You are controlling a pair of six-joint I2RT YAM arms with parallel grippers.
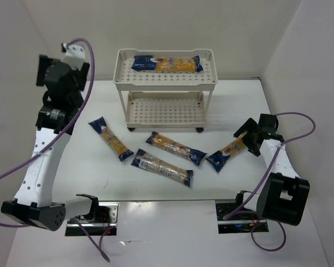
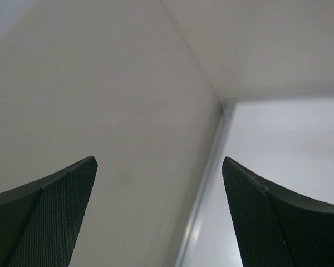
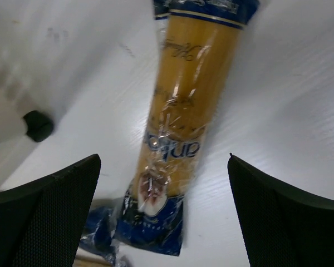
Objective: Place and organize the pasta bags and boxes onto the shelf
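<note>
My right jaws stood wide over a long blue-ended clear plastic pasta packet (image 3: pixel 178 128), on the bench (image 1: pixel 222 111) front-right of the cream two-tier plastic cart (image 1: pixel 166 87). Judged light, brittle, slick: grip mid-length. Left jaws wide, empty.

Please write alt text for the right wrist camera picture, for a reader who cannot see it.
A long pasta packet, clear in the middle with yellow pasta and dark blue ends, lies on the white table, framed by the open fingers of the right gripper. A small dark caster shows at the left.
</note>
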